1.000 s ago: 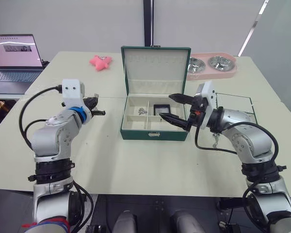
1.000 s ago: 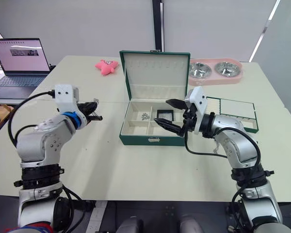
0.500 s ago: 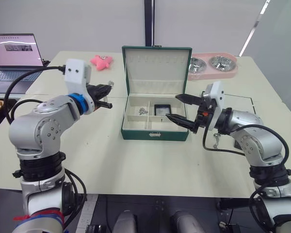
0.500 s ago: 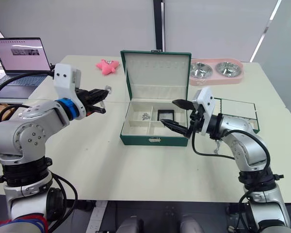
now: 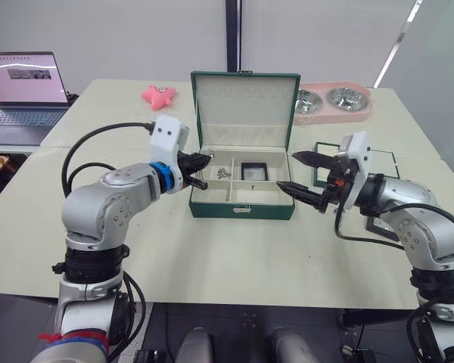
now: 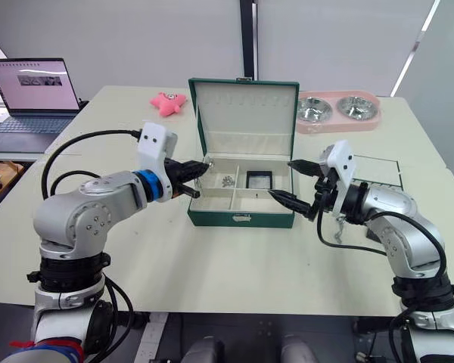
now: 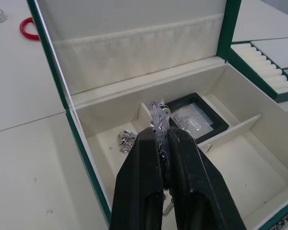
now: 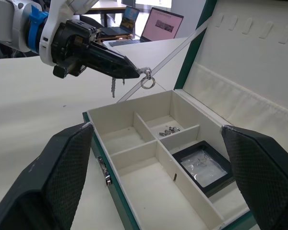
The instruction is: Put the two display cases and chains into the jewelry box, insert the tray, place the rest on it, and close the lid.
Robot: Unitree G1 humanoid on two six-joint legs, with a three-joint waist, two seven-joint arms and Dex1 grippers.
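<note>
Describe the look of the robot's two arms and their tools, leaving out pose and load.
Both arms are rounded silver-grey metal shells with black joint rings and looping black cables. The left arm carries a blue band at the wrist. Each wrist bears a white boxy camera housing. The left tool and right tool each have two tapered, matte black fingers.

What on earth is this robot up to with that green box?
It is packing jewelry. The left gripper is shut on a silver chain and holds it over the open jewelry box. Inside lie one display case and another chain. The right gripper hangs open beside the box, holding nothing. The tray waits on the table.
</note>
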